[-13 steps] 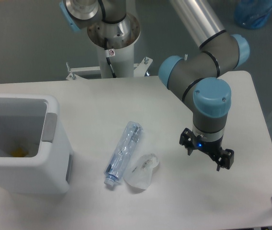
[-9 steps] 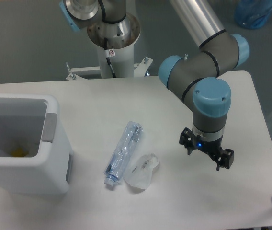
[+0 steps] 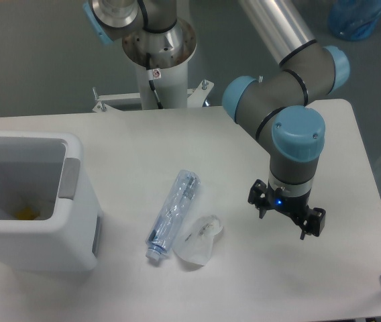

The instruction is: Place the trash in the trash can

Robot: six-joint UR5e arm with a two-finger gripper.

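Right now your fingers (image 3: 286, 216) stand spread apart and hold nothing, hanging over bare tabletop (image 3: 244, 141) to the right of the trash. They point downward from the wrist, and no item sits between them.

Moving outward, the nearest piece is the crumpled clear cup (image 3: 200, 240), lying on its side near the fingers but not touching them. Just beside it, on its left, lies the long clear bottle (image 3: 172, 213), flat on the tabletop at a slant, cap end toward the front edge. The two look to be touching or almost so (the clear plastic makes the boundary hard to read).

Well apart from both, at the left edge, stands the white trash can (image 3: 76, 221), open at the top, with something small and yellowish on its floor; what that is you cannot tell.

So by my reading nothing of the task is done yet: both pieces of trash are outside the can, neither is grasped, and you have two pick-and-drop trips left.
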